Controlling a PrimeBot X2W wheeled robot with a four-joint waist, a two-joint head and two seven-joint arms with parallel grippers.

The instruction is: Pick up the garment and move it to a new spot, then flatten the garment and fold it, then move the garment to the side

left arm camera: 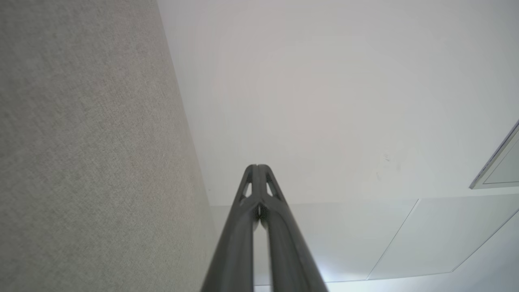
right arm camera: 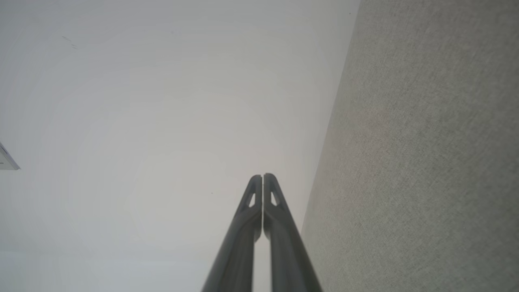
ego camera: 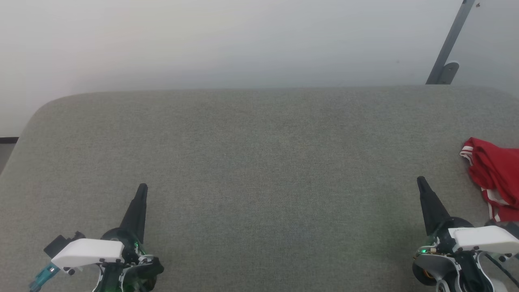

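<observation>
The garment (ego camera: 495,177), red with white-and-red striped trim, lies crumpled at the right edge of the grey fabric table (ego camera: 259,162), partly cut off by the head view's border. My right gripper (ego camera: 421,181) hovers shut and empty just left of it, tips pointing away from me. Far across the table at the lower left, my left gripper (ego camera: 142,188) is shut and empty too. In the left wrist view the left gripper (left arm camera: 258,167) has its fingers pressed together, and the right gripper (right arm camera: 262,176) looks the same in the right wrist view.
A pale wall (ego camera: 243,40) rises behind the table's far edge. A grey metal bracket (ego camera: 448,52) slants down the wall at the back right. The table's corners are rounded.
</observation>
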